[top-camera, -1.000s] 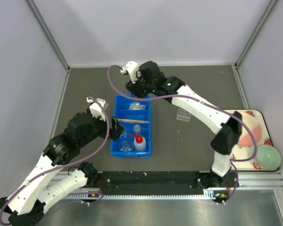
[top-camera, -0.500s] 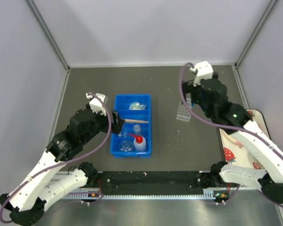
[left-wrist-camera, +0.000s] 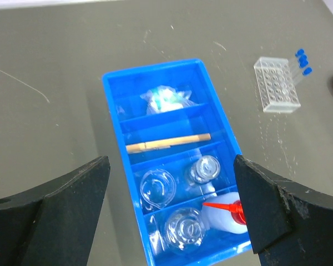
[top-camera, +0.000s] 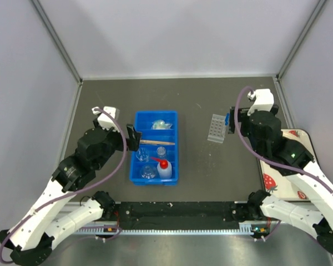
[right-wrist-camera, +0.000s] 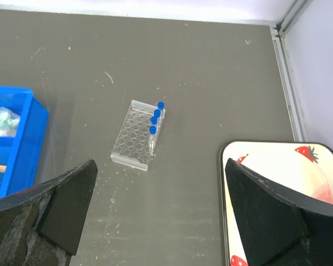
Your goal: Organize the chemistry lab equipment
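The blue bin (top-camera: 156, 147) holds the wooden clamp (left-wrist-camera: 167, 143), a clear beaker (left-wrist-camera: 157, 187), two glass flasks (left-wrist-camera: 204, 169) (left-wrist-camera: 184, 230), the white squeeze bottle (left-wrist-camera: 231, 217) with red nozzle, and small items (left-wrist-camera: 165, 100) in its far compartment. The clear tube rack (right-wrist-camera: 134, 134) lies on the table to the right, with blue-capped tubes (right-wrist-camera: 155, 122) along its right side. My left gripper (left-wrist-camera: 172, 166) hangs open above the bin's left side, holding nothing. My right gripper (right-wrist-camera: 161, 166) hangs open and empty over bare table, just right of the rack.
A strawberry-patterned tray (right-wrist-camera: 255, 152) lies at the right edge of the table, and my right arm covers much of it in the top view. Grey walls close off the left, far and right sides. Dark table lies between bin and rack.
My right arm has swung from over the bin's far end across to the right, beside the tube rack, and its jaws have opened. My left gripper has drawn back slightly to the left.
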`<state>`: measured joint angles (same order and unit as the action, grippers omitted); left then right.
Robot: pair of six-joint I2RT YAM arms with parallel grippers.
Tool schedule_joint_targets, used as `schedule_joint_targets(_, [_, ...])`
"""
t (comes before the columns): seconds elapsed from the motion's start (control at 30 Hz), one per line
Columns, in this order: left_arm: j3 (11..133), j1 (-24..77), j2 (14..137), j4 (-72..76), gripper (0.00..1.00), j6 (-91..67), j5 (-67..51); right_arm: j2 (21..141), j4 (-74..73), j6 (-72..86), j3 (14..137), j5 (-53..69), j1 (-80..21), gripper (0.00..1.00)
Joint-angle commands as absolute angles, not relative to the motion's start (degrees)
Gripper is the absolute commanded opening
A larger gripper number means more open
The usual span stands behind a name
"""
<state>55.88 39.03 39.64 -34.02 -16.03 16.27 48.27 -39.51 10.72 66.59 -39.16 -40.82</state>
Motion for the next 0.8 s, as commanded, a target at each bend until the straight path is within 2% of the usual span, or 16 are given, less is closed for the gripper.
schedule_joint_targets(0.0, [58.62,38.76,36.57,-31.55,0.99,-13.80,21.62,48.16,-42.01,14.76,67.32,-42.53,-40.96,0.99])
schedule_joint_targets(0.53, [57.40,38.76,33.49,-33.22,0.99,-12.04,25.14,50.19,-37.97,14.68,66.27,-45.62,-41.04,0.99])
schedule_joint_targets(0.77, [53.79,38.67,33.13,-29.45,0.99,-12.48,27.42,50.80,-38.58,13.97,67.76,-47.71,-41.04,0.99])
